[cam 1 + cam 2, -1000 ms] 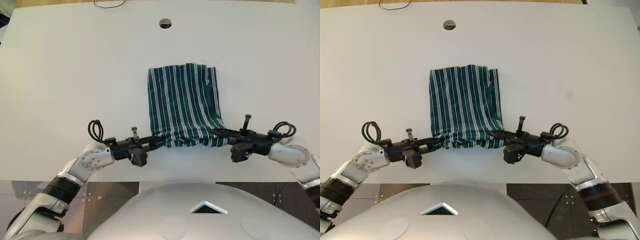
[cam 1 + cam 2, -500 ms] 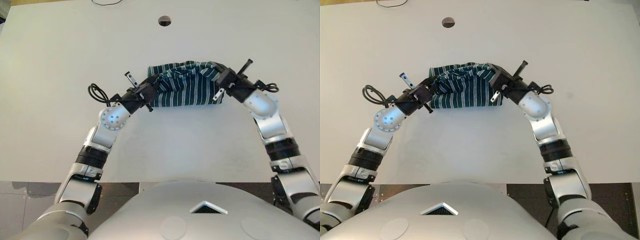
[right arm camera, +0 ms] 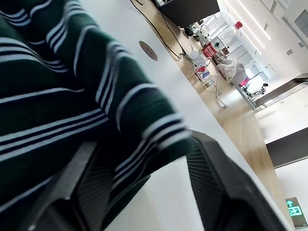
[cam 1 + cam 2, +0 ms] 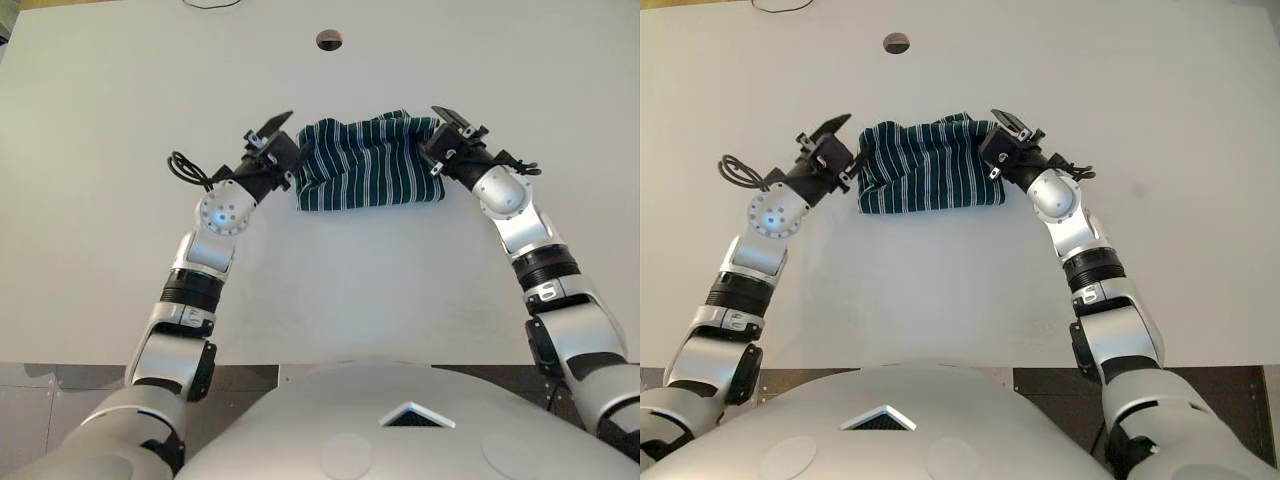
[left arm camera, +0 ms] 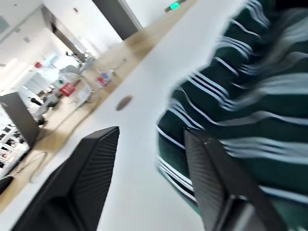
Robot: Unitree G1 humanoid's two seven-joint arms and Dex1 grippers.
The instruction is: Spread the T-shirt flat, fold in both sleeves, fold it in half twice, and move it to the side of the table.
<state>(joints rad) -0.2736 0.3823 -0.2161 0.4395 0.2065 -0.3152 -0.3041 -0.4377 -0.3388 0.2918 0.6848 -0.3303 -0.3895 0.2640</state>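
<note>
The T-shirt [image 4: 368,163], dark green with thin white stripes, lies folded into a compact, wide rectangle on the white surface [image 4: 330,290], about midway across and toward the far half. Its near edge is fairly straight. Its far edge is rumpled and bulges up, most of all at the far right corner.

The left gripper [image 4: 290,138] sits at the T-shirt's left edge. Its fingers [image 5: 91,163] are apart: one is raised over bare surface, and the other lies right against the cloth's folded side. No cloth is between them.

The right gripper [image 4: 438,140] is at the T-shirt's far right corner. Its fingers [image 3: 216,178] are also spread wide. In the right wrist view a loose fold of striped cloth rests in the gap between them, and neither finger presses on it. Whether the cloth touches the finger faces cannot be told.

Both arms reach forward from the near edge, their elbows bent outward, and the T-shirt lies between the two grippers.

A round dark hole [image 4: 327,40] is set in the surface beyond the T-shirt, well apart from it. A thin black cable [image 4: 218,8] lies at the far edge, to the left of the hole.

Past the surface, the right wrist view shows a wooden top with a few bottles [image 3: 226,36] standing on it. What is in them is too small to tell.
</note>
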